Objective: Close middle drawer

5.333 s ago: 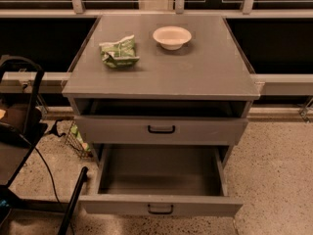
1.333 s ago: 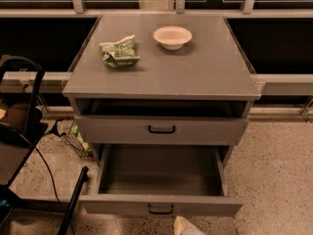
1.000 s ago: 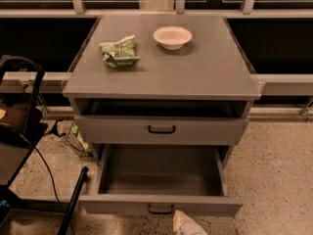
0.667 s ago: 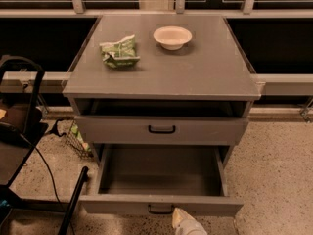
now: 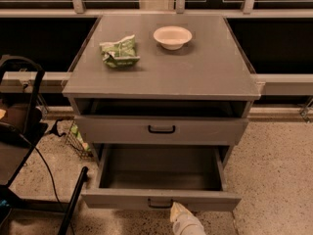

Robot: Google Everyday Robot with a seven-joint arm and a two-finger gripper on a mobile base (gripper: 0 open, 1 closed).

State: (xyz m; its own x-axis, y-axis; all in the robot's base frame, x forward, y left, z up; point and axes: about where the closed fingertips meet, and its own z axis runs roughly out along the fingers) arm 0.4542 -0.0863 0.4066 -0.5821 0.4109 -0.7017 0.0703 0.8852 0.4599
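While the gripper (image 5: 178, 214) shows only as a pale, rounded tip at the bottom edge of the view, it is drawn shut, and it holds nothing that can be seen. Directly above its tip lies the middle drawer (image 5: 122, 199), pulled far out of the cabinet (image 5: 205, 77), its deep grey inside bare. The drawer's small black handle (image 5: 160, 203) sits just up and to the left of the gripper. The tip reaches the lower edge of the flat drawer front, though whether it touches cannot be made out. Farther up from the gripper, the top drawer (image 5: 117, 129) stands out a little, with a dark gap behind its front and a black handle (image 5: 161, 129) in line above the lower one. Well beyond the gripper, on the cabinet's flat top, a white bowl (image 5: 172, 36) stands upright near the back, almost straight ahead. A crumpled green packet (image 5: 119, 51) lies to the left of the bowl, apart from it. Far to the gripper's left is a black frame (image 5: 30, 89) with a cable trailing down, and a black bar (image 5: 73, 202) leans near the open drawer's left corner. Speckled floor (image 5: 279, 175) spreads to the gripper's right.
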